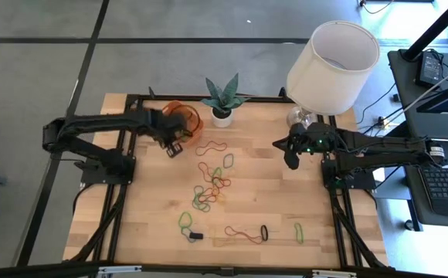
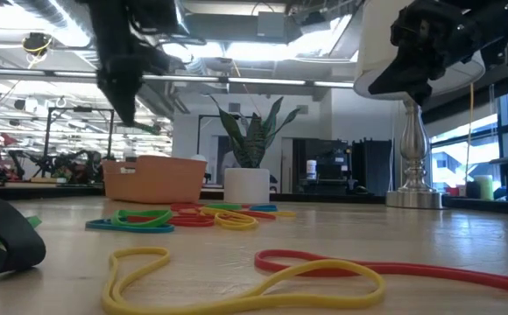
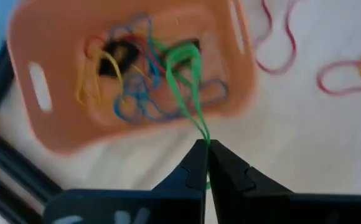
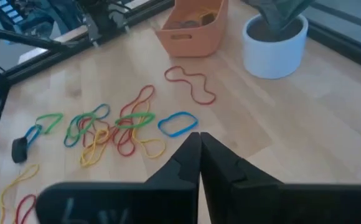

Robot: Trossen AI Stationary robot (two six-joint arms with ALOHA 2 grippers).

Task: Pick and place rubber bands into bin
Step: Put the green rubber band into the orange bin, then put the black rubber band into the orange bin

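Green rubber band (image 3: pixel 190 87) pinched in left gripper (image 3: pixel 206 146), jaws clamped, above bin (image 3: pixel 50 130); right gripper (image 4: pixel 199 138) closed, empty; plant pot (image 4: pixel 274 43) beside bin.

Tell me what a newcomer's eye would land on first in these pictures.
First, the left gripper, shut on a green rubber band that dangles over the orange bin at the table's far left edge. Next, the tangle of coloured rubber bands strewn across the middle of the wooden table. The right gripper hangs shut and empty at the right side.
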